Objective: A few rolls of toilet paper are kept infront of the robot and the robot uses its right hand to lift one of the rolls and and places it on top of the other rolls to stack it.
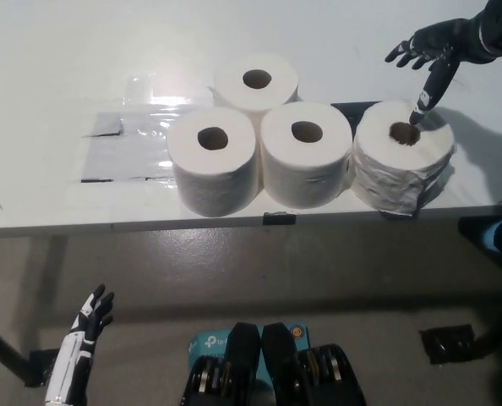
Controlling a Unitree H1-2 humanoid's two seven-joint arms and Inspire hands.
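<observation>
Near table edge, right roll, right hand above

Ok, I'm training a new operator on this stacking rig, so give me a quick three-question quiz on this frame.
1. How many rolls stand on the table?
2. True or false: the right hand is gripping the wrapped roll.
3. Where is the left hand? A) on the left roll B) below the table edge, lower left C) over the back roll

Key: 1. Four: three in a front row, one behind. 2. False; its fingers are spread, with one fingertip pointing down at the roll's core hole. 3. B.
</observation>
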